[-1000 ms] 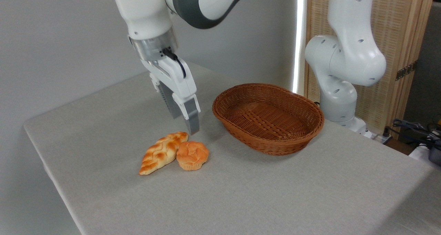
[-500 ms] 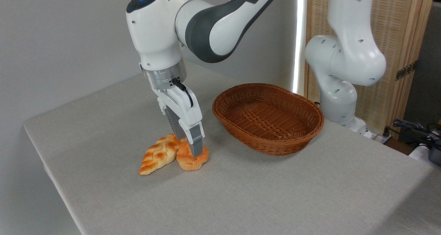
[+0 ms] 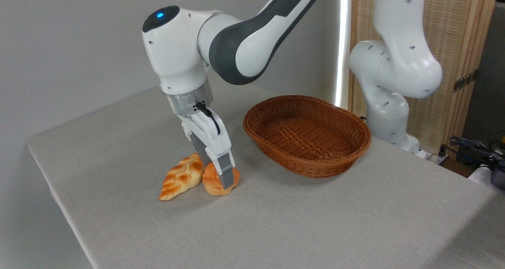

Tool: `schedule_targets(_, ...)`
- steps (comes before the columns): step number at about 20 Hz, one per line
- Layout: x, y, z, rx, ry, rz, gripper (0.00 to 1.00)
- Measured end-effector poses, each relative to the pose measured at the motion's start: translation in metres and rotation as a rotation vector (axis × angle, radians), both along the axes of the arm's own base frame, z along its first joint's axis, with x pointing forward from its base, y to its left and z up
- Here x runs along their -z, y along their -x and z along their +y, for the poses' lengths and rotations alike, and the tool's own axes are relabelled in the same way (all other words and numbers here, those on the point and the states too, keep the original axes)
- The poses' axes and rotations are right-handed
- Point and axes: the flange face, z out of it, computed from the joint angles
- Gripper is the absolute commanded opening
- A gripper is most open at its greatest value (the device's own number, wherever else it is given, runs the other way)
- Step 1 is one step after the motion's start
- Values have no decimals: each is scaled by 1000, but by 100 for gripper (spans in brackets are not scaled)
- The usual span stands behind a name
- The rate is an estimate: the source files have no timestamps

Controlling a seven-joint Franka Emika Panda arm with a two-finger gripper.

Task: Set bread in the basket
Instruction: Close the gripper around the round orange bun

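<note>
The bread (image 3: pixel 211 181), a small round orange-golden bun, sits on the grey table (image 3: pixel 276 221), left of the basket. My gripper (image 3: pixel 217 176) has come down over it and is open, with one finger (image 3: pixel 226 174) in front of the bun and the other behind it, mostly hidden. The fingertips are low, close to the tabletop. The oval brown wicker basket (image 3: pixel 311 168) stands empty to the right of the gripper, a short gap away.
A longer braided golden loaf (image 3: pixel 180 177) lies touching the bun's left side, close to the far finger. A second white robot arm rises behind the basket at the right. Cables (image 3: pixel 473 146) lie at the far right. The table's left edge is near.
The gripper dropped from above the breads to straddle the bun, then sank a little lower. Bun, loaf and basket have stayed where they were.
</note>
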Motion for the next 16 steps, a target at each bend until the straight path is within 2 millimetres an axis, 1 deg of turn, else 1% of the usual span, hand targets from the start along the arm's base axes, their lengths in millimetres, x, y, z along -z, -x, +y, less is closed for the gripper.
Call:
schedule_targets(2,1,0,0,0,0,2,67)
schedule_targets(3,2,0,0,0,0,4,58)
schedule_targets(4,4,-1,0,0,-1,7,50)
schedule_targets(5,5,-1,0,0,-1,9,46)
schedule_targets(6,5,-1,0,0,-1,10,45)
schedule_targets(16,6,-1,-1,3,-1,10,43)
